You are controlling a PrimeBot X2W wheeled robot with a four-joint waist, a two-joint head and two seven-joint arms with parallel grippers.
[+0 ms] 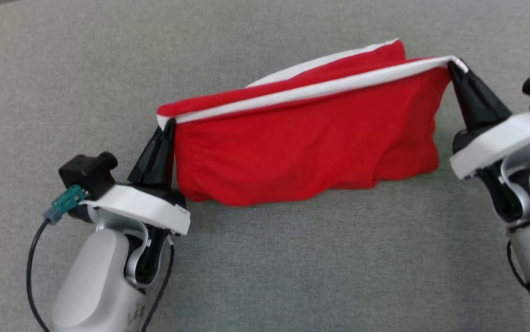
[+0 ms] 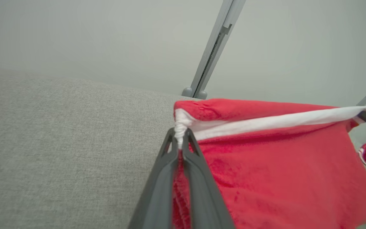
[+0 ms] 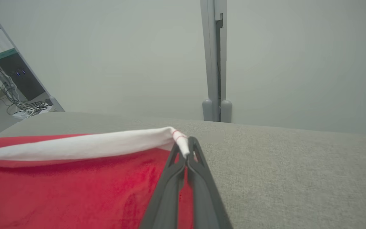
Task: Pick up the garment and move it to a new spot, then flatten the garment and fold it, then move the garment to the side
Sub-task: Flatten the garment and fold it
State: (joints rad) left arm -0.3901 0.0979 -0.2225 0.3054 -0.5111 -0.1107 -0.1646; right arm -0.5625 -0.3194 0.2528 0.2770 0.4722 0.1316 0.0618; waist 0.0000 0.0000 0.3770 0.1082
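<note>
A red garment with a white band along its top edge hangs stretched between my two grippers above the grey fabric surface. My left gripper is shut on the band's left corner, which bunches between the fingertips in the left wrist view, garment, gripper. My right gripper is shut on the band's right corner, seen close in the right wrist view, gripper, garment. The lower hem sags down near the surface.
The grey fabric surface spreads wide on all sides of the garment. A grey post stands behind its far edge against a pale wall. Cables and a dark shelf unit lie off the far left.
</note>
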